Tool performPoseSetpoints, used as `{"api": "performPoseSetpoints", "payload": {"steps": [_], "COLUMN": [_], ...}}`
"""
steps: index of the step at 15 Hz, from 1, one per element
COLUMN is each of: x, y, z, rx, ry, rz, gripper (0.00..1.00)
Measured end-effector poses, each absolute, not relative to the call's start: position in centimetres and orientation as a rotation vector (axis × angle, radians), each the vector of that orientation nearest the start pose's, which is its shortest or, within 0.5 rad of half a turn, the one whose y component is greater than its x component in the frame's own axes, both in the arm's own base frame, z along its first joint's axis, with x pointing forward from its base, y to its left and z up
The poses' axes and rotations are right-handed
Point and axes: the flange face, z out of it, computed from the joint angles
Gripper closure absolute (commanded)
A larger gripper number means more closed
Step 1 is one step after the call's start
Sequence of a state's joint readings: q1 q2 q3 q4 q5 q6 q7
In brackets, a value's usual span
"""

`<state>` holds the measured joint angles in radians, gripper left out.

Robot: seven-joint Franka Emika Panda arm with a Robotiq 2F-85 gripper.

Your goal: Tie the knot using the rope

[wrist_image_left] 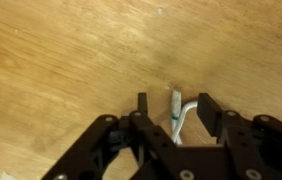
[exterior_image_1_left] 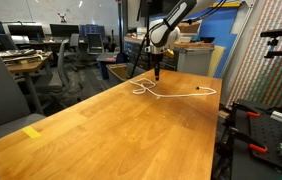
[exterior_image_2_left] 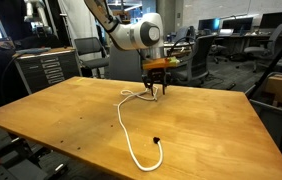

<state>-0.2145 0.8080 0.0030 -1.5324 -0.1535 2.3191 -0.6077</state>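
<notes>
Hovering my gripper (wrist_image_left: 171, 110) at the table (wrist_image_left: 41, 60), I have its jaws apart astride the rope (wrist_image_left: 176, 100). Centred so, closing should pinch it.

Bright, even indoor light from overhead, pale sheen across the glossy honey-coloured wooden tabletop (exterior_image_1_left: 111, 125) in both exterior views, faint soft shadow under the black two-fingered gripper (exterior_image_2_left: 156, 93), wrist view blurred, grainy low resolution throughout
</notes>
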Motion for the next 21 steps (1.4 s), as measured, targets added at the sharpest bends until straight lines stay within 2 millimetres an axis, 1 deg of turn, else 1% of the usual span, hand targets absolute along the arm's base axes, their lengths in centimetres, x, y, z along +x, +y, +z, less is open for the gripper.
{"api": "performPoseSetpoints", "payload": {"steps": [1,2,4,6,8,11,12,13,16,17,18,20,21], "x": [68.9,69.0,69.0,68.7,68.4,68.0,67.9,67.9,67.9,67.9,68.0,68.2,68.3], "y": [-15.4,-15.6,-15.9,-15.8,-15.8,-15.7,-15.7,-15.7,-15.5,-15.4,-15.2,-14.9,-14.8], "z": [18.0,18.3,18.3,17.5,16.4,14.9,14.5,14.2,13.7,13.6,13.7,13.9,14.0], "rx": [-3.135,-3.139,-3.141,-3.135,-3.126,-3.116,-3.114,-3.112,-3.109,-3.109,-3.107,-3.108,-3.108], "ry": [-0.796,-0.791,-0.786,-0.786,-0.785,-0.783,-0.783,-0.783,-0.786,-0.787,-0.788,-0.79,-0.789], "rz": [0.106,0.108,0.115,0.133,0.158,0.186,0.192,0.197,0.194,0.189,0.186,0.175,0.17], "gripper": [0.05,0.01,0.0,0.0,0.04,0.13,0.23,0.25,0.55,0.57,0.62,0.68,0.63]}}
